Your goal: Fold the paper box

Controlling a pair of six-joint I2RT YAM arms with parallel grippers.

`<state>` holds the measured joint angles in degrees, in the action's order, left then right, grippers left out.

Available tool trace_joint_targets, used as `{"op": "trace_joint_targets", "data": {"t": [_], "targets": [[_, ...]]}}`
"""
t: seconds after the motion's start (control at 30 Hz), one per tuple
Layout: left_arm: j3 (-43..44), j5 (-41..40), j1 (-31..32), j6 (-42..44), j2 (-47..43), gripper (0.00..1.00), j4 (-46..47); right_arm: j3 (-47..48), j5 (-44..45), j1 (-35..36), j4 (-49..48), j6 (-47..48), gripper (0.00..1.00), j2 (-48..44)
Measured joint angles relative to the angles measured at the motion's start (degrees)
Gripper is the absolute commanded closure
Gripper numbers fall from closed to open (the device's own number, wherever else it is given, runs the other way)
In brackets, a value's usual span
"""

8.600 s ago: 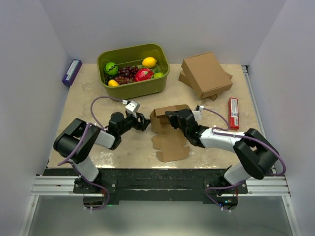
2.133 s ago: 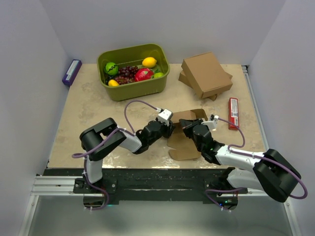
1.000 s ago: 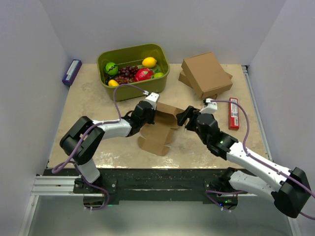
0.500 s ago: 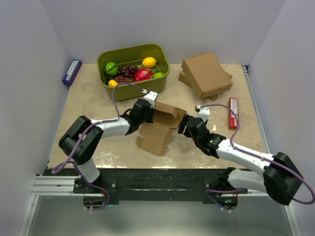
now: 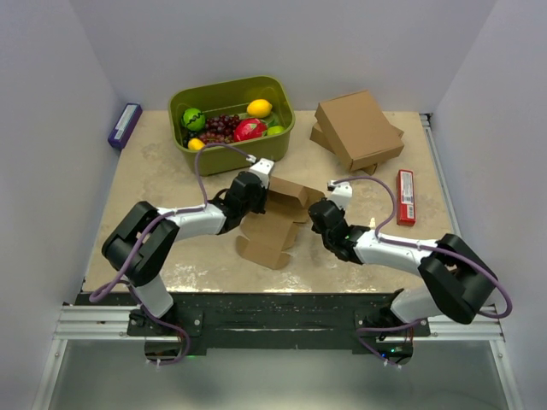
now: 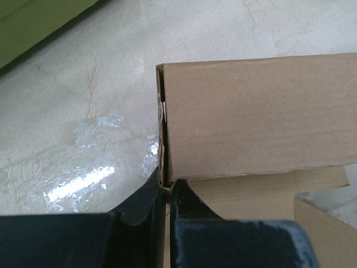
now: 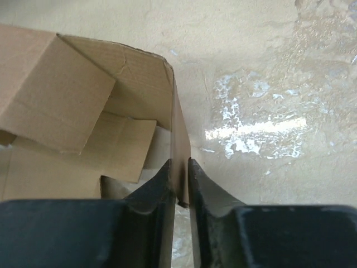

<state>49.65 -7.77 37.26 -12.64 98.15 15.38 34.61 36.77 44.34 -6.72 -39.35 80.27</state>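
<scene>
On the table [image 5: 154, 175], midway between your arms, the paper box [image 5: 275, 231] lies half-formed: brown corrugated card, walls partly raised, flaps splayed, bottom panel flat. Your left gripper [image 6: 167, 192] is pinched tight on the left wall's edge, and your right gripper [image 7: 179, 184] is clamped on the opposite wall. Raise both walls evenly, without twisting, so the creases don't tear.
</scene>
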Motion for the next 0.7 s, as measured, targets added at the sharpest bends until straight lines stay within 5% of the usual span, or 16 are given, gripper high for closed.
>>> {"op": "trace_joint_targets", "data": {"t": [0.7], "targets": [[-0.1,-9.2,0.4,0.7,0.0,1.00,1.7,0.5,1.4,2.1,-1.1,-0.5,1.00,0.3]]}}
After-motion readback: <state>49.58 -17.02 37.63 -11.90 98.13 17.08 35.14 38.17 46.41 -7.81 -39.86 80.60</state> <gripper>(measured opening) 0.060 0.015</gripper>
